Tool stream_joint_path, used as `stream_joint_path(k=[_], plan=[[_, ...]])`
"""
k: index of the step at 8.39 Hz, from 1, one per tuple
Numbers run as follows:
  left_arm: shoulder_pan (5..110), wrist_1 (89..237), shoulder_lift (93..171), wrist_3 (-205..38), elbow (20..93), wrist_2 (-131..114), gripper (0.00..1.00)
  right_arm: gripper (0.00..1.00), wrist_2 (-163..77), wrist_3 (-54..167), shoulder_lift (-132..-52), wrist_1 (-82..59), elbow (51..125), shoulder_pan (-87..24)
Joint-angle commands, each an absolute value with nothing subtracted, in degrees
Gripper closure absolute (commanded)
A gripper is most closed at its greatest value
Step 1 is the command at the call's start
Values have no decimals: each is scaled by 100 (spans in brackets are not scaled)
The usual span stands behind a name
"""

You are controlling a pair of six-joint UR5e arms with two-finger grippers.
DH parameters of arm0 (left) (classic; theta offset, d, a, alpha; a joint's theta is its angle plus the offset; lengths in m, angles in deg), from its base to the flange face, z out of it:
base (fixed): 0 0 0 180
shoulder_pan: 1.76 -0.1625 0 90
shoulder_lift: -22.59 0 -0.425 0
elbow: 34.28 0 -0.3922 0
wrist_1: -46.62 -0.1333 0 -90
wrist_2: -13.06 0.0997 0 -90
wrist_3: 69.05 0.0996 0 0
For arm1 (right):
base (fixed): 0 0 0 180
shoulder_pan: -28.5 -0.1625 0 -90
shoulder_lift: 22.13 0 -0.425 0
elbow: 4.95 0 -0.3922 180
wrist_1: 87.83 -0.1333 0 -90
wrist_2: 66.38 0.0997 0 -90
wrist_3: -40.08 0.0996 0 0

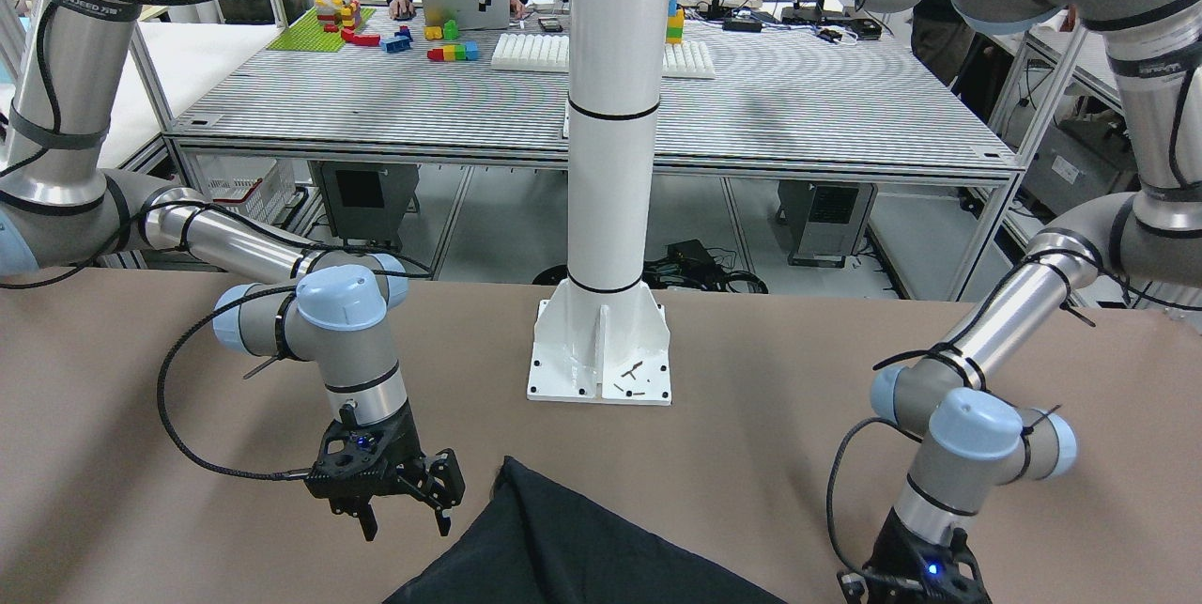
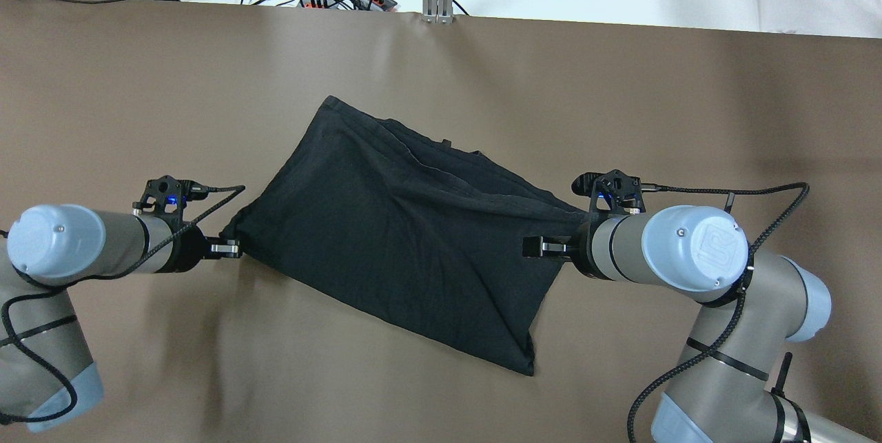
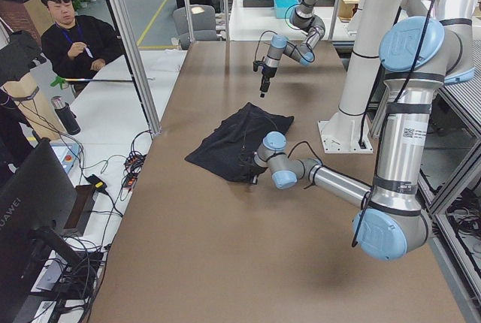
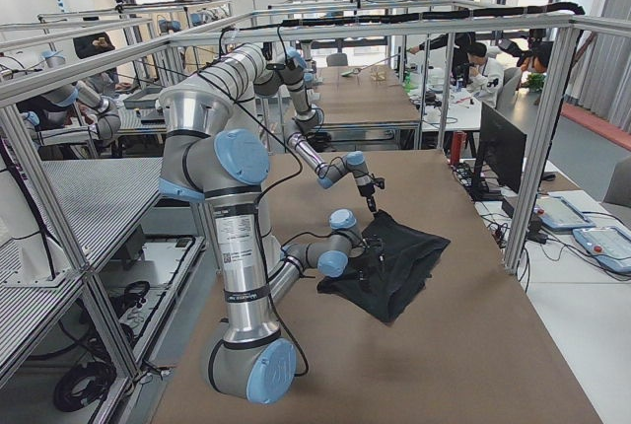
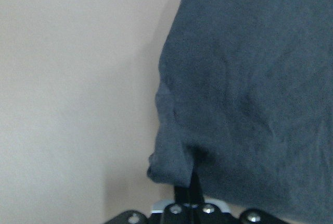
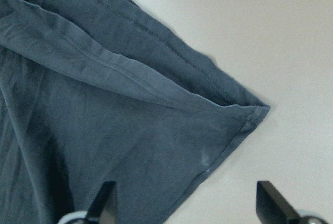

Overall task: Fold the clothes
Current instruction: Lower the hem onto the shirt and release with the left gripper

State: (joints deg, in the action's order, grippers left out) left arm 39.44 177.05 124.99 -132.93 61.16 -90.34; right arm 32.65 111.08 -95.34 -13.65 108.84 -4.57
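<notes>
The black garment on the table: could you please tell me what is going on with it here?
Two robot arms are working on a black garment that lies rumpled and partly doubled over on the brown table. The left gripper is low at one corner and appears to pinch the fabric there. The right gripper is open and hovers above the opposite corner, holding nothing.

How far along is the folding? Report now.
Done: the black garment lies roughly doubled, hems layered. In hand: the left gripper pinches one corner; the right gripper hangs open by another. Left: squaring the skewed, wrinkled shape and folding further.
</notes>
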Motion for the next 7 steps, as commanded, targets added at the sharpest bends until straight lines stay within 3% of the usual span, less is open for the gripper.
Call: stream_joint_path(k=[1, 3, 4, 5, 6, 7], plan=[[4902, 17740, 14582, -12497, 3631, -9407, 100, 6, 3144, 11127, -9517, -1365, 10878, -358], [5000, 17801, 16340, -12433, 1591, -9338, 100, 6, 3091, 11153, -9499, -1365, 10869, -306], [5009, 17854, 16731, -12407, 1077, -9329, 100, 6, 3074, 11153, -9499, -1365, 10861, -305], [5096, 17872, 16761, -12285, 1054, -9372, 100, 6, 3073, 11153, -9491, -1374, 10835, -305], [5202, 17898, 16718, -11849, 1115, -9399, 87, 6, 3065, 11162, -9490, -1374, 10800, -305], [5255, 17968, 16439, -11583, 1386, -9417, 17, 6, 3039, 11162, -9490, -1374, 10747, -253]])
